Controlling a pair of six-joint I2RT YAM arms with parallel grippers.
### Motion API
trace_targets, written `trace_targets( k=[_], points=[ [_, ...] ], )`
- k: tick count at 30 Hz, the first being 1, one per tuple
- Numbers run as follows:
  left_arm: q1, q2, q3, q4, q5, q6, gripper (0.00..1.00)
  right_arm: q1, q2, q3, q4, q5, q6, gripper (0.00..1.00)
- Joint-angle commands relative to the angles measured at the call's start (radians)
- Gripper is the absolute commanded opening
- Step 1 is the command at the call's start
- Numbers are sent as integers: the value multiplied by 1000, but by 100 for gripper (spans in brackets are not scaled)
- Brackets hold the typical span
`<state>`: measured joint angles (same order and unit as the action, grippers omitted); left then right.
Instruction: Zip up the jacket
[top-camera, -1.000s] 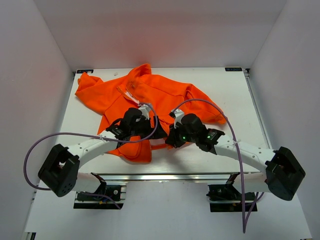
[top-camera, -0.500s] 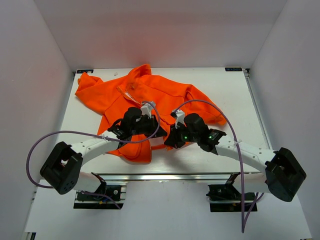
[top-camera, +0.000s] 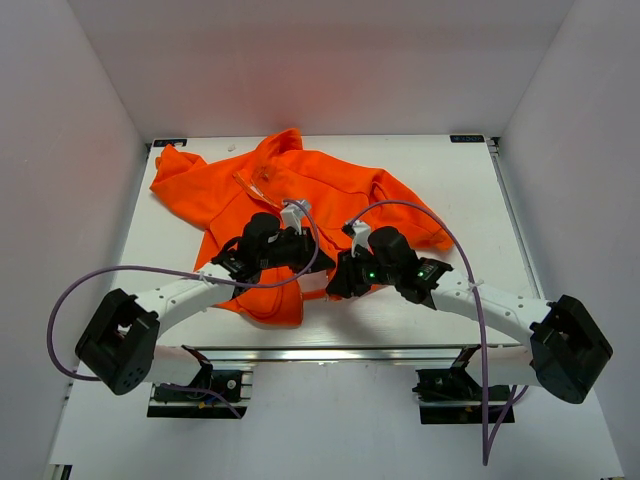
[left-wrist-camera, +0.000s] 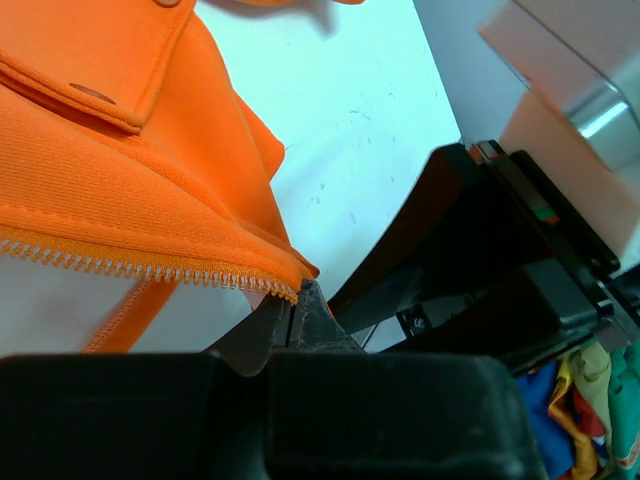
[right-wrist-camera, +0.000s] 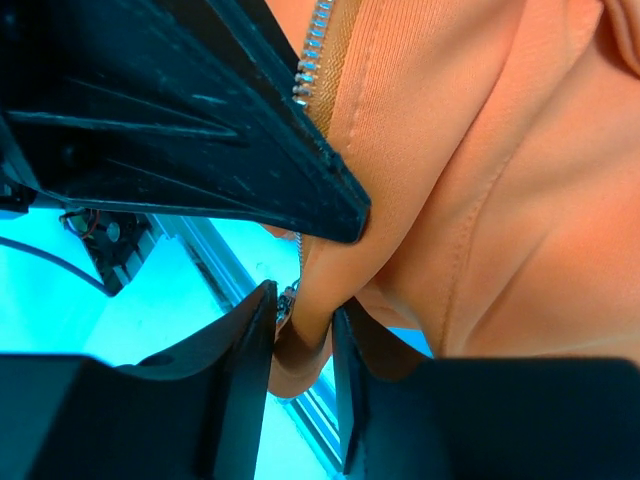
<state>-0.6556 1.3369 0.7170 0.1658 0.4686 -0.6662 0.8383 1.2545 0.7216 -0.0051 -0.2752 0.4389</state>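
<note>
Left jaws seemingly on jacket (left-wrist-camera: 120, 200) corner

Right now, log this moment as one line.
left gripper: shut on hem corner of bright orange fabric jacket | right gripper: parted, fabric fold between | zipper: not joined

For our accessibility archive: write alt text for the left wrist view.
The left claw is shut on a corner of a bright orange fabric jacket, right where its light zipper teeth end. Behind lies a white table, with a black robot part at right.
</note>
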Motion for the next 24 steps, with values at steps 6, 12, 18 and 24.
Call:
trace_targets(
  k=[6, 12, 18, 24],
  points=[
    [2, -62, 36, -38, 67, 119, 0, 4, -18, 48, -39, -38, -9, 44],
    [1, -91, 32, -63, 30, 125, 0, 2, 6, 65, -99, -21, 11, 46],
    [1, -104, 25, -49, 38, 108, 0, 2, 49, 78, -116, -4, 23, 46],
    [1, -125, 7, -34, 41, 93, 0, 2, 71, 78, -84, -38, 34, 45]
  ],
)
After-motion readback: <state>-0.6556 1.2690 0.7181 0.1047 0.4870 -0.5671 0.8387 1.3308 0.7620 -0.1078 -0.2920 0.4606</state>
